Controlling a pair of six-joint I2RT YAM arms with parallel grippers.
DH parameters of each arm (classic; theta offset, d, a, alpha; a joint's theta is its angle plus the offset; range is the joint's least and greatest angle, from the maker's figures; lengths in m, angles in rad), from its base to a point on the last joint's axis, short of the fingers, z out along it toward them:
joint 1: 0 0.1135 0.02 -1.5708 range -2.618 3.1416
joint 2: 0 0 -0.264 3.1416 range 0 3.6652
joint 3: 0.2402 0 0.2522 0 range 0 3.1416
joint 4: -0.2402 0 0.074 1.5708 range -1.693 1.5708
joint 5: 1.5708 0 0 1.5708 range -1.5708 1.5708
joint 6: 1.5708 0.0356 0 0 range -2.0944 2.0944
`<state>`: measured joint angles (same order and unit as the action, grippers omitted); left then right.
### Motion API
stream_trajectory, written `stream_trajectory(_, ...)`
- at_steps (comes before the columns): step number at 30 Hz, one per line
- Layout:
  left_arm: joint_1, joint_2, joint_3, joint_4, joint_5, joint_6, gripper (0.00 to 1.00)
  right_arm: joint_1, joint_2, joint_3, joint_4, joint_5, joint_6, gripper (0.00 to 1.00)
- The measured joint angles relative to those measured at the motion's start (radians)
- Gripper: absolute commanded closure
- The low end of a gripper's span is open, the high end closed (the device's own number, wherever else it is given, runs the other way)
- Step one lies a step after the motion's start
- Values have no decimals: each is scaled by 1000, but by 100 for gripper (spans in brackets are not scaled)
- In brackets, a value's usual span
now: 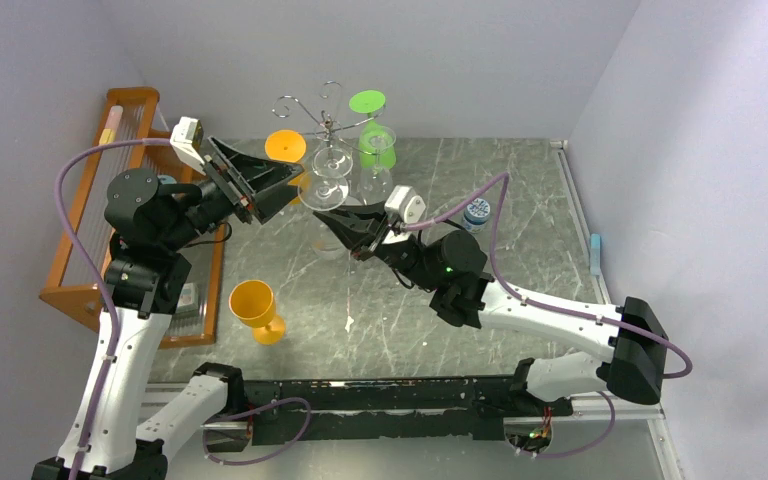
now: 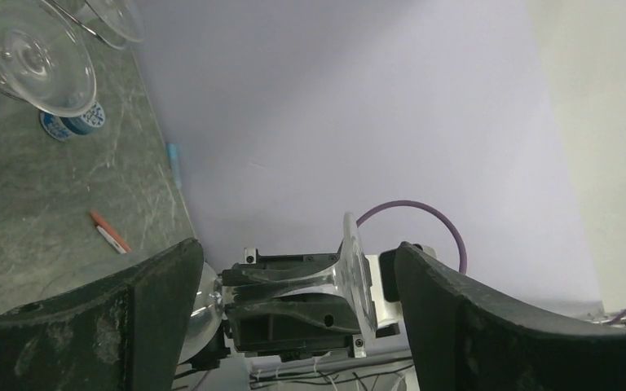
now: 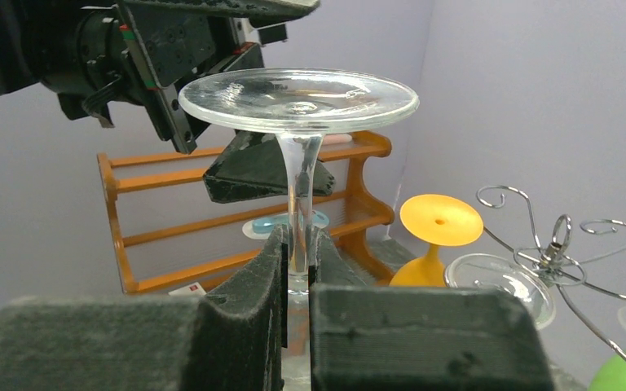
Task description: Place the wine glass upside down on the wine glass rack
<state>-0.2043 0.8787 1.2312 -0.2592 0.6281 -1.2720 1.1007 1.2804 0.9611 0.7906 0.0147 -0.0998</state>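
Observation:
A clear wine glass (image 3: 297, 102) is held upside down, foot on top, with my right gripper (image 3: 297, 244) shut on its stem (image 3: 297, 187). Seen from above, that gripper (image 1: 345, 228) hovers just in front of the chrome wine glass rack (image 1: 328, 122), with the glass's foot (image 1: 325, 190) above it. The rack's curled wire arms (image 3: 556, 252) stand to the right, with another clear glass (image 3: 499, 281) hanging on them. My left gripper (image 1: 285, 190) is open wide, level with the held glass and to its left, holding nothing. From its own view the held glass (image 2: 357, 277) shows beyond its fingers (image 2: 130, 326).
A green glass (image 1: 375, 140) and an orange glass (image 1: 286, 146) hang on the rack. A yellow glass (image 1: 253, 305) stands upright near the left arm. An orange-brown wooden rack (image 1: 80, 230) lines the left wall. A small blue-and-white pot (image 1: 476, 212) and a pen (image 2: 110, 232) lie on the right.

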Motion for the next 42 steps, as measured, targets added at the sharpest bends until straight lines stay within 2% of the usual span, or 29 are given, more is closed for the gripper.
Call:
stream_trajectory(12,0,47,5,-41,85,57,67,0,60,-8,17,-74,-48,100)
stream_trajectory(18,0,39,5,-48,100,68,60,0,65,-13,17,-75,-51,100)
stream_trajectory(21,0,39,5,-55,102,70,62,0,65,-14,20,-69,-50,100)
stream_trajectory(24,0,38,5,-57,103,71,71,-1,65,-15,20,-63,-37,100)
stream_trajectory(26,0,35,5,-57,107,69,82,-3,65,-16,21,-62,-31,100)
stream_trajectory(27,0,34,5,-56,108,66,91,-5,65,-16,20,-63,-27,100)
stream_trajectory(28,0,33,5,-54,109,64,94,-7,65,-18,20,-63,-22,100)
stream_trajectory(30,0,28,3,-54,113,55,95,-8,66,-21,19,-64,-17,100)
stream_trajectory(31,0,27,3,-55,113,51,95,-9,66,-21,16,-66,-14,96)
stream_trajectory(33,0,26,3,-67,107,45,95,-11,68,-17,2,-71,0,78)
stream_trajectory(35,0,26,5,-80,94,45,95,-15,69,-11,-13,-74,23,55)
stream_trajectory(37,-1,26,14,-100,72,59,95,-19,69,-11,-15,-73,52,42)
stream_trajectory(39,-1,25,30,-117,41,71,95,-24,69,-11,-14,-76,70,35)
stream_trajectory(42,0,17,59,-166,-35,97,95,-26,62,-11,-20,-81,97,30)
